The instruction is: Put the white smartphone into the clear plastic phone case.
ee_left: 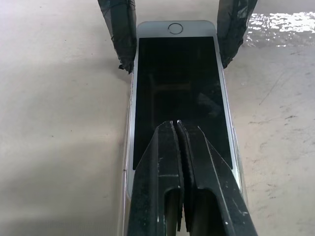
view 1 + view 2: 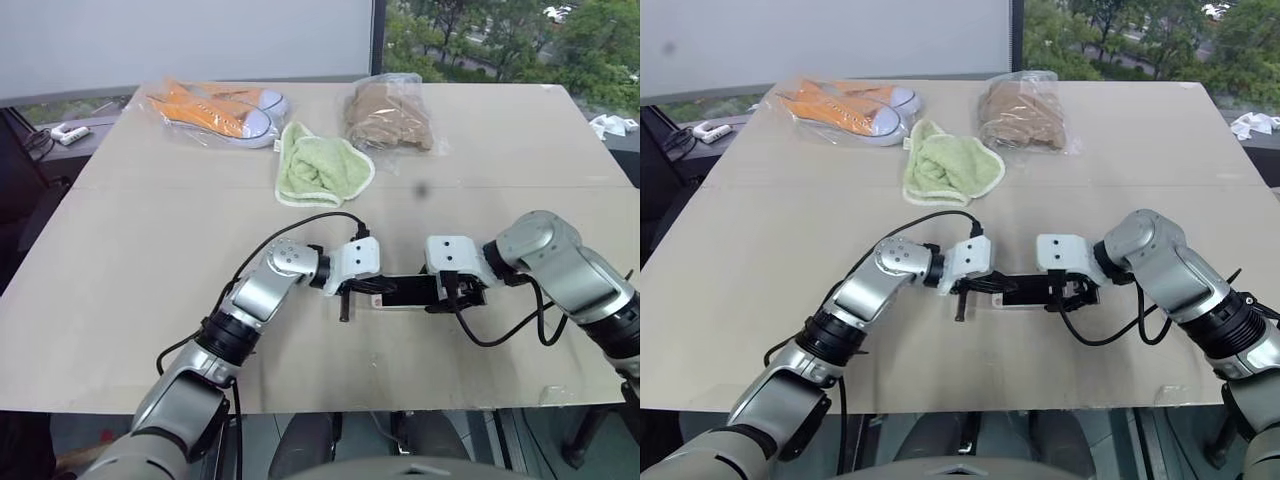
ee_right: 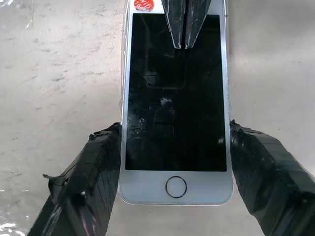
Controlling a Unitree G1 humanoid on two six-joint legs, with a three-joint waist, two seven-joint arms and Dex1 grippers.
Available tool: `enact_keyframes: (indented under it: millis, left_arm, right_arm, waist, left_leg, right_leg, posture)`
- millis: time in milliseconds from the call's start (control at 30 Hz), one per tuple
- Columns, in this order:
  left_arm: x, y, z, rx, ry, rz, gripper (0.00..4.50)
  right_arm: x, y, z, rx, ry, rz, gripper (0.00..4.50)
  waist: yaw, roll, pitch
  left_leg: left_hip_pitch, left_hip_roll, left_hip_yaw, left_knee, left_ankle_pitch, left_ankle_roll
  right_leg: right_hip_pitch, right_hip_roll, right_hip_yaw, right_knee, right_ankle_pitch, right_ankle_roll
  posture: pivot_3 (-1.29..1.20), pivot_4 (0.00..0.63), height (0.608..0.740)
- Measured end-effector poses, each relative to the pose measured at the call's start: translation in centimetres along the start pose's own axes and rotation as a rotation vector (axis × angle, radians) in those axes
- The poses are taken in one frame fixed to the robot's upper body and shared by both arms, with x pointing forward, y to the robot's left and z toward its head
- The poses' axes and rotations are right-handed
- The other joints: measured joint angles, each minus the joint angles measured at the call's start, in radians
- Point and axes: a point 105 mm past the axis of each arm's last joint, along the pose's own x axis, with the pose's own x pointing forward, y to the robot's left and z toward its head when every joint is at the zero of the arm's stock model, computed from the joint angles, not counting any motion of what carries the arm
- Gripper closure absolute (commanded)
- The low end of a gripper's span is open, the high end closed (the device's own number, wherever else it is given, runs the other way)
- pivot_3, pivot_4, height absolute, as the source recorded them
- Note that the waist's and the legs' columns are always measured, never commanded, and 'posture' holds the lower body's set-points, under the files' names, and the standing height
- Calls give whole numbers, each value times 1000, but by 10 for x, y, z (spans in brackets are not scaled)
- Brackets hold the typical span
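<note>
We see the white smartphone with its black screen [image 3: 175, 98] lying face up on the beige tabletop [image 2: 150, 260], its long axis running crosswise between our two arms, home button toward our right, orange-red mark toward our left. Glinting edges of the clear plastic phone case [image 1: 129, 147] hug its sides. Our left gripper [image 1: 177, 123] has its fingers pressed together, tips over the screen. Our right gripper [image 3: 175, 142] is spread, straddling the phone's home-button end.

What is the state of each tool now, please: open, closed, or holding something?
Left tool: closed, tips over the screen of the white smartphone, holding nothing.
Right tool: open, one finger at each long edge of the phone; a firm grip cannot be told.
</note>
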Motion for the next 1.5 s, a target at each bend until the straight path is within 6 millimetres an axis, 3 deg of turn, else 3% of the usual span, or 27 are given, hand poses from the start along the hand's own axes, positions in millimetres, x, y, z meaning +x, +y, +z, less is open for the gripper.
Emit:
enact_keyframes:
  millis: [533, 867, 900, 967, 1133, 1300, 1433, 1500]
  left_arm:
    - [-9, -2, -7, 36, 58, 4, 4428]
    - [-10, 1, -13, 74, 113, 12, 4428]
    - [-10, 1, -13, 80, 114, 13, 4500]
    - [-10, 1, -13, 87, 115, 14, 4500]
    - [-10, 1, -13, 90, 113, 14, 4500]
    - [-9, 1, -13, 90, 111, 16, 4500]
    - [-9, 1, -14, 86, 109, 20, 4500]
    - [-9, 1, -14, 85, 109, 23, 4500]
  right_arm:
    - [3, -2, 1, -10, 35, -34, 1566]
    - [8, -3, 2, -16, 49, -43, 1566]
    - [8, -3, 2, -16, 50, -45, 812]
    - [10, -4, 2, -11, 45, -47, 123]
    - [12, -4, 2, 13, 25, -56, 44]
    - [-1, -10, -3, 70, 5, -82, 44]
    - [-38, -24, -35, 108, 104, -178, 44]
    - [-52, -26, -52, 132, 158, -204, 911]
  waist:
    - [-2, 0, -1]
    - [-4, 0, -2]
    - [-4, 0, -2]
    - [-4, -1, -2]
    - [-2, 0, -2]
    - [1, 0, -2]
    - [6, 0, -2]
    - [5, 0, -2]
  left_leg:
    - [2, 0, -1, 2, 0, 0]
    - [17, 0, -2, 1, -2, 3]
    - [18, 0, -2, 1, -3, 4]
    - [18, 0, -2, 1, -3, 5]
    - [18, 0, -2, 1, -2, 4]
    - [17, 0, -3, 1, -2, 4]
    - [17, -2, -3, 1, -3, 5]
    - [17, -1, -3, 0, -3, 5]
  right_leg:
    - [3, 0, -1, 1, 0, 0]
    - [17, 0, -1, 0, 0, 0]
    - [17, 0, -1, 0, 0, 0]
    - [18, 0, -2, 0, 0, 0]
    - [17, 0, -2, 0, 0, 0]
    - [17, -1, -2, -1, 0, 0]
    - [18, -2, -3, -1, 0, 0]
    - [18, -2, -3, -1, 0, 0]
  posture:
    - [0, 150, 740]
    - [0, 150, 740]
    - [0, 150, 740]
    - [0, 150, 740]
    - [0, 150, 740]
    - [0, 150, 740]
    - [0, 150, 740]
    - [0, 150, 740]
